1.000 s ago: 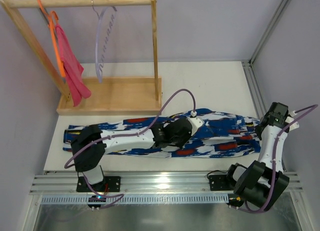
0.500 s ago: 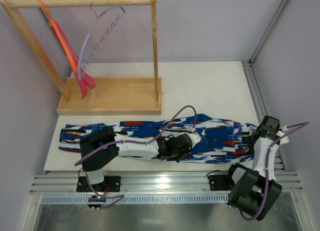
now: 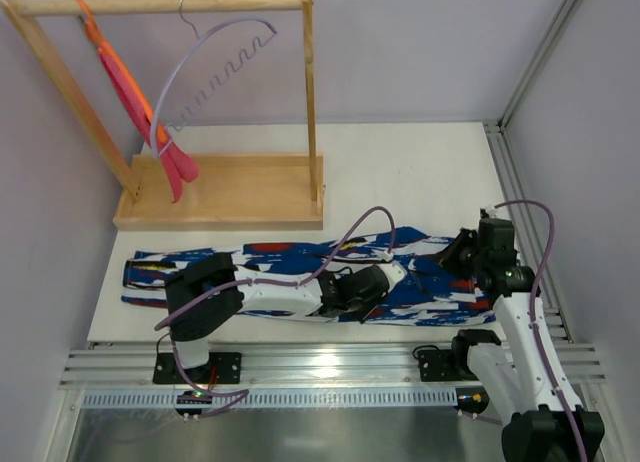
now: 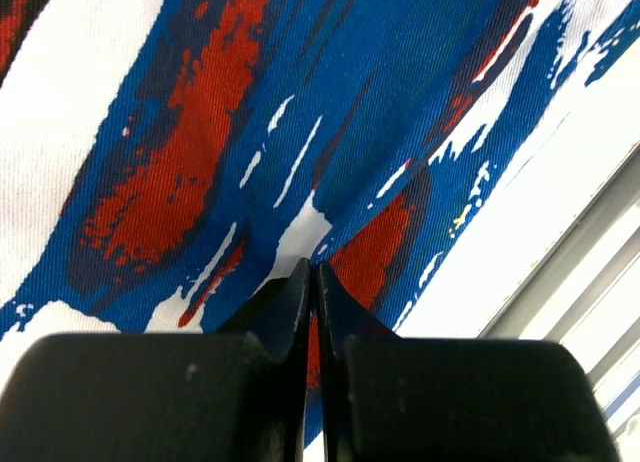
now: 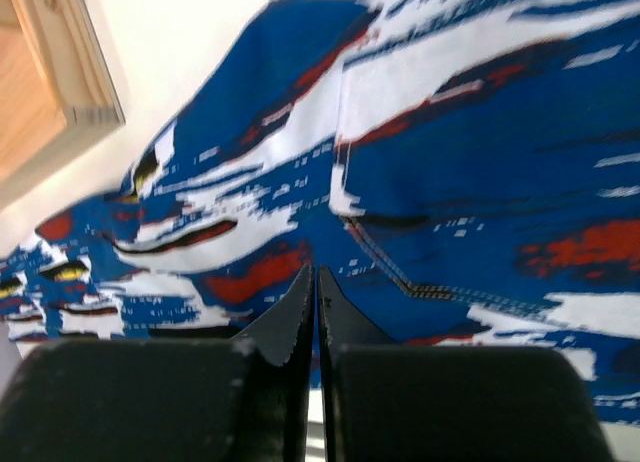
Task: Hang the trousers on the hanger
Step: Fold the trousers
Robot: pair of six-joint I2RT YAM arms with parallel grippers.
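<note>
Left fingers: the two black fingers (image 4: 285,307) of the left gripper (image 4: 312,272) are pressed tip against tip. Creases of the cloth run into the tips, so they seem to pinch a small fold of it.
Cloth at the left fingers: the long soft trousers (image 4: 200,152) in a busy blue, white, red and black print. The near edge of the white table (image 4: 545,227) shows just beside them.
Right fingers: the black fingers (image 5: 285,317) of the right gripper (image 5: 312,274) are also closed on each other. Nothing can be seen between them, and this view is a little blurred.
Below the right fingers: the same printed cloth, with a stitched seam across it. A corner of the pale wooden rack (image 5: 60,52) is at the upper left of this view.
Left arm: it reaches low from its base over the middle of the trousers.
Right arm: it bends over the right end of the trousers.
Trousers: they lie stretched long across the near part of the table, along its edge and in front of the rack.
Hanger: the thin pale lavender-white plastic hanger (image 3: 222,72) hangs by its metal hook on the top bar of the rack. It is tilted and well apart from the trousers.
Beside it: an orange hanger (image 3: 120,67) with a plain pink-red cloth (image 3: 175,162) is on the same bar, to the left.
</note>
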